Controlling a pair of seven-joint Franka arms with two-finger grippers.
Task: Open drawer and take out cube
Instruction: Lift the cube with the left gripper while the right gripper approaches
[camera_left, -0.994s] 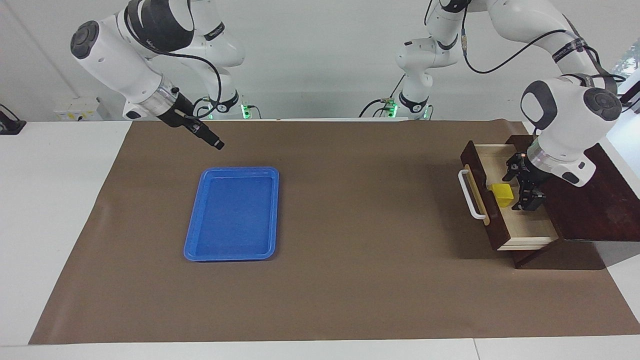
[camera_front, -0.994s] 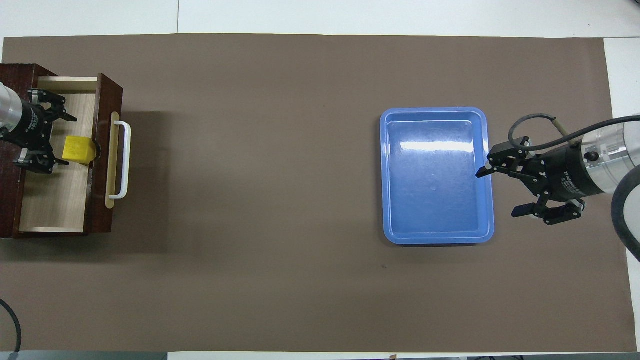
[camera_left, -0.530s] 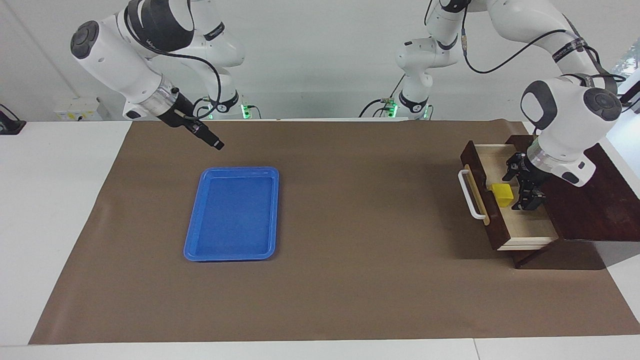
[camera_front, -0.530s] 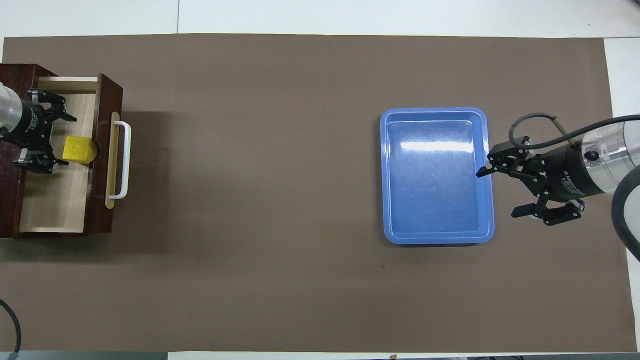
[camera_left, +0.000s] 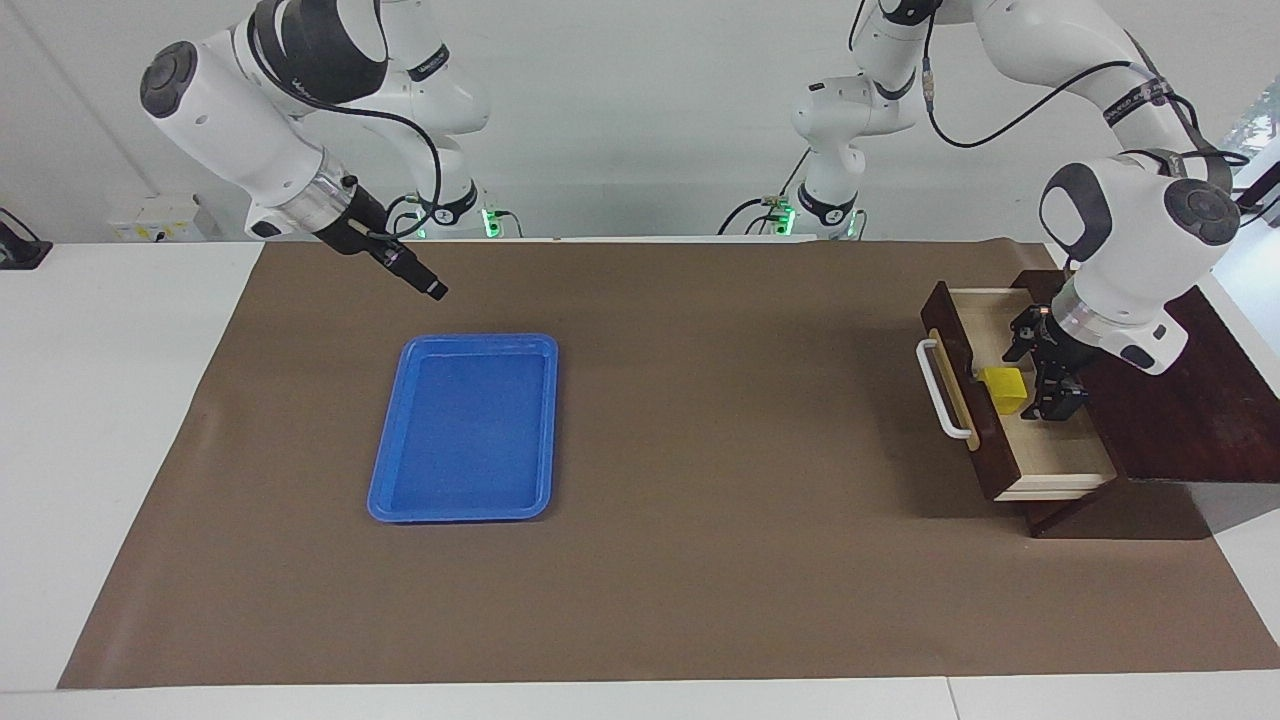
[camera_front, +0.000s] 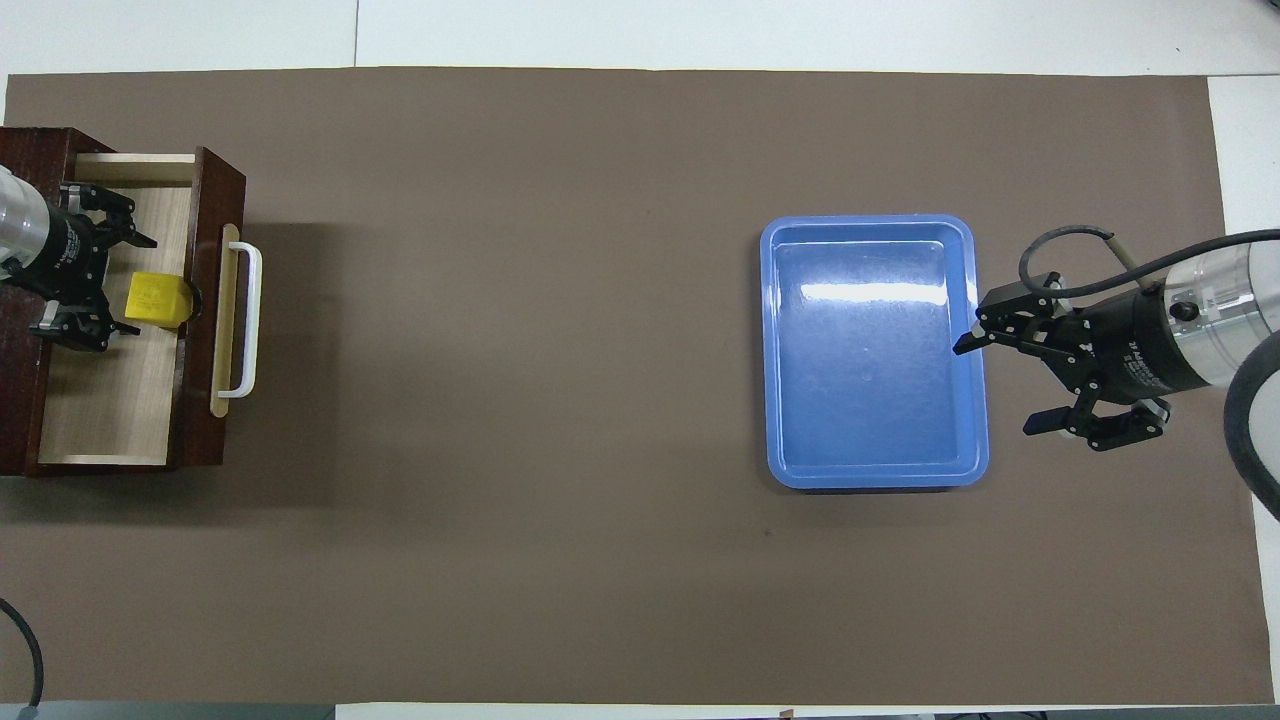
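- Your left claw (camera_left: 1030, 372) is down in the pulled-out drawer (camera_left: 1040, 440) at the left arm's end of the worktop (camera_left: 720, 560), its fingers spread apart and gripping nothing.
- The cube (camera_left: 1004, 389) sits on the drawer's pale floor just beside that claw, on the side toward the drawer's front panel. In the overhead view the cube (camera_front: 157, 301) lies just off the two fingertips (camera_front: 122, 327), near them; you cannot tell whether a tip touches it.
- The cube is against the inside of the front panel, and the white bar handle (camera_left: 941, 390) is on the outer face of that panel, so the panel stands between claw and handle.
- The dark wooden box (camera_left: 1190, 410) that houses the drawer lies under the left arm's wrist.
- Your right claw (camera_front: 1002, 385) hangs in the air with its fingers released and wide, holding nothing; this arm is waiting.
- From the overhead view that claw is over the edge of the blue tray (camera_front: 870, 470) at the right arm's end of the worktop; in the facing view its tip (camera_left: 436, 291) hangs above the brown mat (camera_left: 700, 350) beside the tray (camera_left: 395, 470), clear of it.
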